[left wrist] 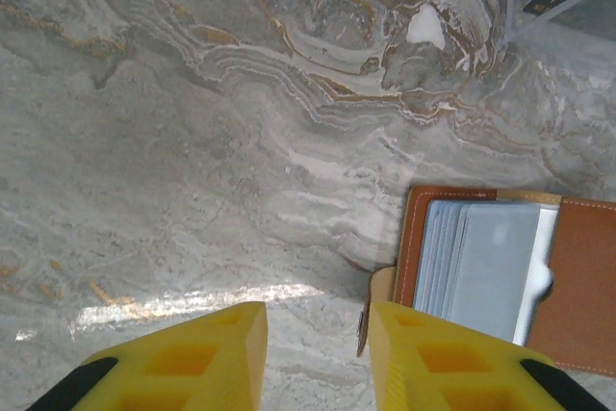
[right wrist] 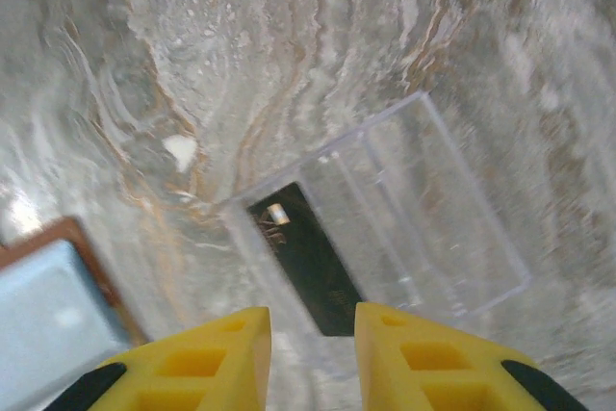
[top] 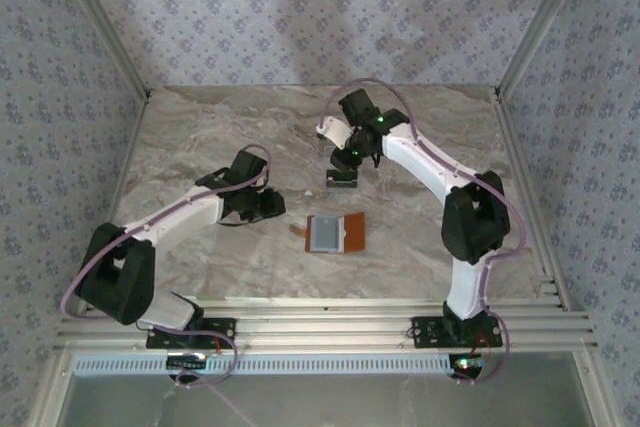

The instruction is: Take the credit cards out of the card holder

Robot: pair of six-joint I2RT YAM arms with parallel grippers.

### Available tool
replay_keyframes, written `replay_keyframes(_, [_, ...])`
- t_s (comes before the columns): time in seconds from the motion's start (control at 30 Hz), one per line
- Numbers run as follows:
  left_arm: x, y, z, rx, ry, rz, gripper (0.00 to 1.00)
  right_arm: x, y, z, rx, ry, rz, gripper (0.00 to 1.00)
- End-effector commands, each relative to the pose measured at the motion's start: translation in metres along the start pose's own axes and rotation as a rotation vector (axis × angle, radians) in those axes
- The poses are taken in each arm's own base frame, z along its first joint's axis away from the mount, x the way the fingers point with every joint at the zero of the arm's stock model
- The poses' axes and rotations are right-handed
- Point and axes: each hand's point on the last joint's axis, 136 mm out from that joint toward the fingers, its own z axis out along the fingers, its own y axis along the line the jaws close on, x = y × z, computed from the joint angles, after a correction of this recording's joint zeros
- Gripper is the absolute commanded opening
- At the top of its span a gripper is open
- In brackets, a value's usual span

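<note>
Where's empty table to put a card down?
Bare: the far left corner of the table, behind the left arm, and the patch between the card holder and the right arm. Crowded: around the card holder and clear tray, near the left gripper and right gripper.

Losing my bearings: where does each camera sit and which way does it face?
Top external: above and behind the arm bases, looking down on the table, both arms and the open card holder.
Left wrist: on the left arm, looking down past the left gripper at the table and the card holder.
Right wrist: on the right arm, looking down past the right gripper at the clear tray with a dark card.
Shared: both wrist views catch card holder and tray.
</note>
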Motion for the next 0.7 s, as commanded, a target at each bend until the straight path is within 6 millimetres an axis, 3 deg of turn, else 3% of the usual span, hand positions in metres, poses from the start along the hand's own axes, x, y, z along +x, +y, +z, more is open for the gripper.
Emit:
replay_keyframes(0.0, [-0.016,-0.018,-0.003,0.047,-0.039,0.041,0.35,-0.001,0.018,-0.01,-0.022,-0.063,0.296,0.3])
replay_keyframes(0.27, [-0.034,-0.011,-0.008,0.051,-0.085,0.009,0.36,0.022,0.065,-0.011,-0.13,-0.041,0.695,0.28])
replay_keyframes(0.5, [-0.045,0.005,-0.019,0.033,-0.122,-0.03,0.4,0.043,0.11,0.01,-0.221,0.05,0.807,0.29])
replay_keyframes(0.67, [-0.046,0.008,-0.027,0.05,-0.161,-0.031,0.44,0.041,0.134,0.024,-0.283,0.087,0.854,0.3])
